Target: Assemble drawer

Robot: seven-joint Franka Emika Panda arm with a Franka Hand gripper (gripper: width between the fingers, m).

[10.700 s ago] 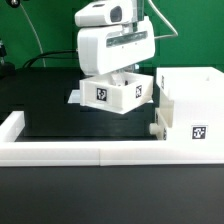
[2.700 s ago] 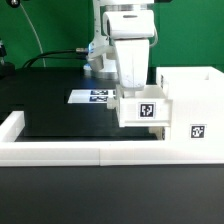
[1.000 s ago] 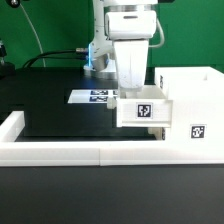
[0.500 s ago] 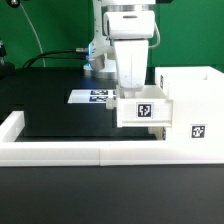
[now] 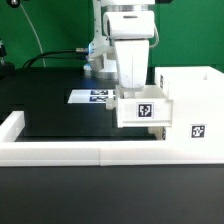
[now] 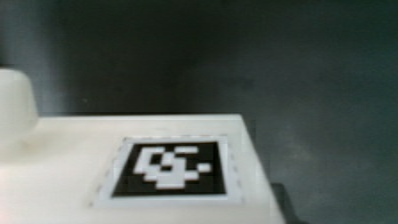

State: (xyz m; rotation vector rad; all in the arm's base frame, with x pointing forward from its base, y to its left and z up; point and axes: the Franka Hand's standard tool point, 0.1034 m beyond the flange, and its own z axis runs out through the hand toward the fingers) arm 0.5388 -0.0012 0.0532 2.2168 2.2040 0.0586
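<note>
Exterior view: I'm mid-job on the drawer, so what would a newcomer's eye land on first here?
The white robot arm standing over a small tagged tray, which sits against the exterior view's left side of the tall white casing. Next, the flat tag sheet on the black table behind, and the low white rail along the front. The fingers are hidden in both views.

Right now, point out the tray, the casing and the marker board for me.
tray [image 5: 146,109]: exterior view, on its tagged front face.
casing [image 5: 196,132]: exterior view, on its lower front face, at the tag.
marker board [image 5: 92,97]: exterior view, on its tagged top surface.
</note>
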